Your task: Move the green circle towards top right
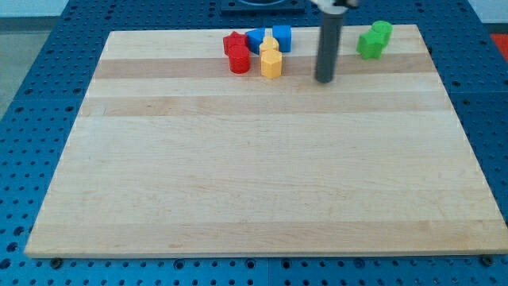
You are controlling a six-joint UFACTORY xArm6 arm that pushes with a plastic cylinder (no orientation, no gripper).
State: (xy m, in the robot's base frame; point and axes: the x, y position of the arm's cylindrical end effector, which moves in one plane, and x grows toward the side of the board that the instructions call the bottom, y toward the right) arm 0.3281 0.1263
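Note:
Two green blocks touch near the board's top right corner. The rounder one, the green circle [382, 32], lies up and right of a lumpier green block [369, 45] whose shape I cannot make out. My tip [325, 80] rests on the board to the lower left of the green pair, about a block's width away and touching no block. The dark rod rises from the tip to the view's top.
A cluster lies left of my tip near the top edge: two red blocks [239, 59] [232, 43], two blue blocks [255, 38] [282, 36] and two yellow blocks [271, 64] [269, 45]. The wooden board [254, 175] sits on a blue perforated table.

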